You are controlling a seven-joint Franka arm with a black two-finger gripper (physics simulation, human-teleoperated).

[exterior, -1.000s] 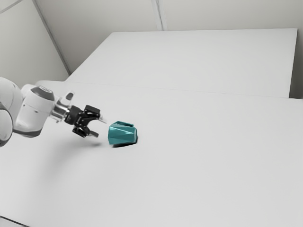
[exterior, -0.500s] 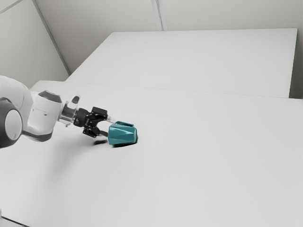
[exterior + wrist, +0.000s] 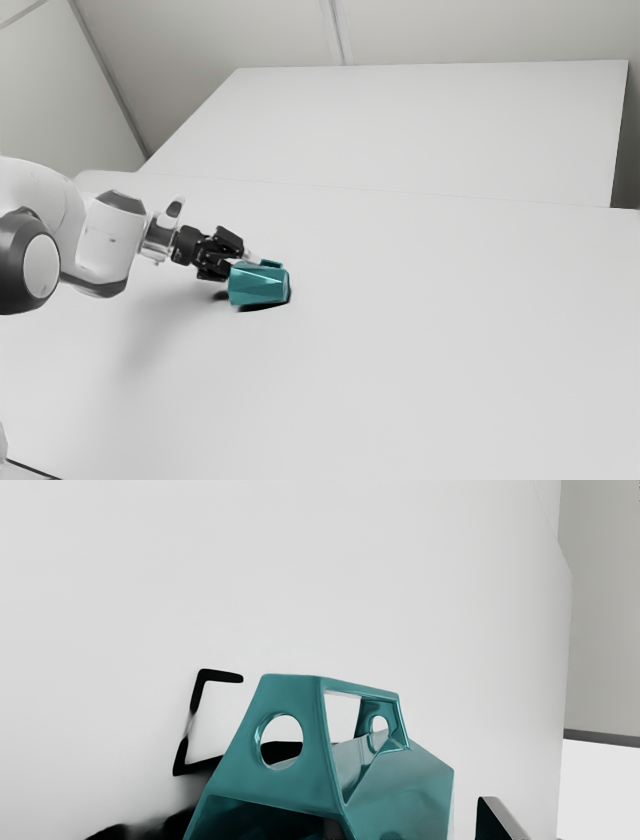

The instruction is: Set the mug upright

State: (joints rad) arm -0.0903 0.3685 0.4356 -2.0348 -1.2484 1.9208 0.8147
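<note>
Mug point(image 3: 258, 285) lies sideways on table point(image 3: 450, 370), parted jaws at its mouth.

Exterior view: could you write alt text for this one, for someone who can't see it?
A teal, faceted mug lies on its side on a white table, handle uppermost. A white robot arm reaches in from the exterior view's left, its black end effector right at the mug.
</note>
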